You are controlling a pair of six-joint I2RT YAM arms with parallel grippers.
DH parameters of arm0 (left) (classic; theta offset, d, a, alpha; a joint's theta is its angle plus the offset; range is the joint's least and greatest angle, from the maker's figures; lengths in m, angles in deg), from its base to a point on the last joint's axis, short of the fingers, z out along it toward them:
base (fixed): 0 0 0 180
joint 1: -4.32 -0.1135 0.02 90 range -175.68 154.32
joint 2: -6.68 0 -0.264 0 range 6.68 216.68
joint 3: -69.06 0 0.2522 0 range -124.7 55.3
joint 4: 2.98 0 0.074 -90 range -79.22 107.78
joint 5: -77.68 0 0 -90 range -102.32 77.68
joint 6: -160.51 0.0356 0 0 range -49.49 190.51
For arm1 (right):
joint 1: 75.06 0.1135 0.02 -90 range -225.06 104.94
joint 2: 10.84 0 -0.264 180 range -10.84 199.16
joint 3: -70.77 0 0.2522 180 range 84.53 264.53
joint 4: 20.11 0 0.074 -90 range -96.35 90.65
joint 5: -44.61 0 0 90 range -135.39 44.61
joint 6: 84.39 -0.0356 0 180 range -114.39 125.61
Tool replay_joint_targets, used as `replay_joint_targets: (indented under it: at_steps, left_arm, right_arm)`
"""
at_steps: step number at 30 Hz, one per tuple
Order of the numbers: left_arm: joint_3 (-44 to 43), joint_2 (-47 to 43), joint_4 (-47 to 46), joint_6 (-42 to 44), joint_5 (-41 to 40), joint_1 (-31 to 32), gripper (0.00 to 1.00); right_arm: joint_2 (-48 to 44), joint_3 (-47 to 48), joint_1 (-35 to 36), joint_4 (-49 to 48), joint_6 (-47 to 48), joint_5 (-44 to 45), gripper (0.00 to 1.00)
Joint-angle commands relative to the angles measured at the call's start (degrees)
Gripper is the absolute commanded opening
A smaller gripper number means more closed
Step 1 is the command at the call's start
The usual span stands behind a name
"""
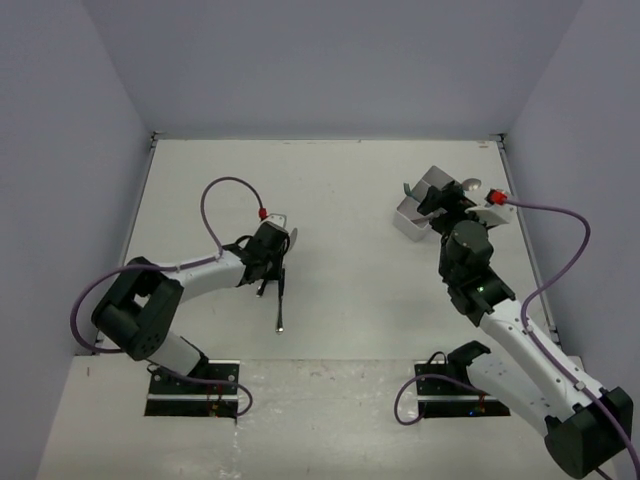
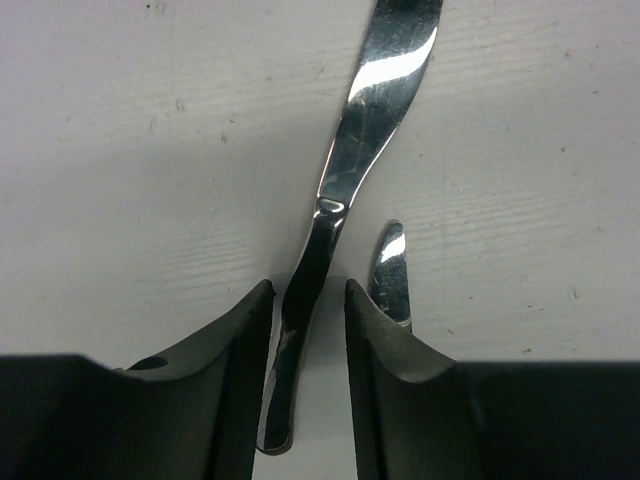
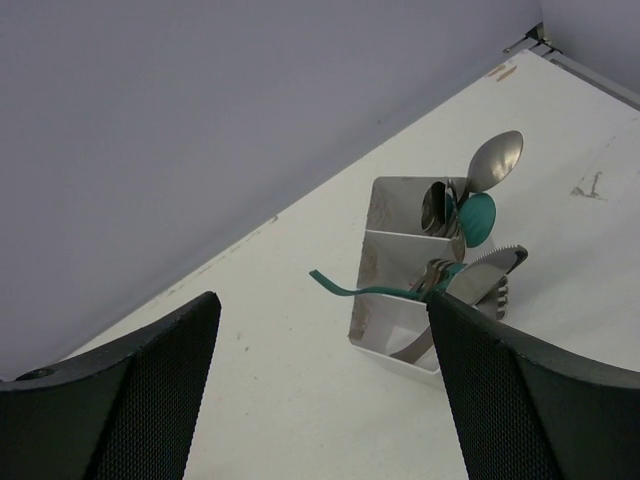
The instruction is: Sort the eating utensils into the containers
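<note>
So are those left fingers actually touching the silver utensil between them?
Cannot tell. In the left wrist view the silver utensil lies between the left fingers; bare table shows beside one finger, but no clear gap at the other.

Black-and-white arms [image 1: 200, 275], looping purple cables [image 1: 228, 180] (red plugs [image 1: 262, 213])
</note>
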Motion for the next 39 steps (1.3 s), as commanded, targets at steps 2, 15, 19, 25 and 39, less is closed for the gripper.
replay_joint_targets:
  at_steps: [2, 15, 19, 25, 39]
  left_arm:
    - [1.6, 3.9, 1.9, 3.8, 5.4, 0.0, 0.3]
    - [-3.0, 1.8, 5.3, 2.2, 1.8, 1.4, 0.0]
    - [-5.1, -4.2, 1.4, 3.1, 3.4, 3.3, 0.0]
    - [-7.9, -6.6, -0.6, 3.3, 3.1, 6.1, 0.0]
    - [-14.0, -5.6, -9.5, 4.0, 6.9, 9.1, 0.0]
  right_arm:
    - [-2.0, -0.2, 0.3, -0.3, 0.3, 0.6, 0.86]
    - [-3.0, -0.8, 0.3, -1.3, 4.7, -6.5, 0.88]
    - [-1.7, -1.0, 0.3, -1.9, 4.3, -23.1, 0.9]
    - [7.1, -1.9, 0.5, -6.0, -2.8, -41.4, 0.98]
    - [31.0, 5.2, 3.1, -14.8, -16.9, -64.5, 0.99]
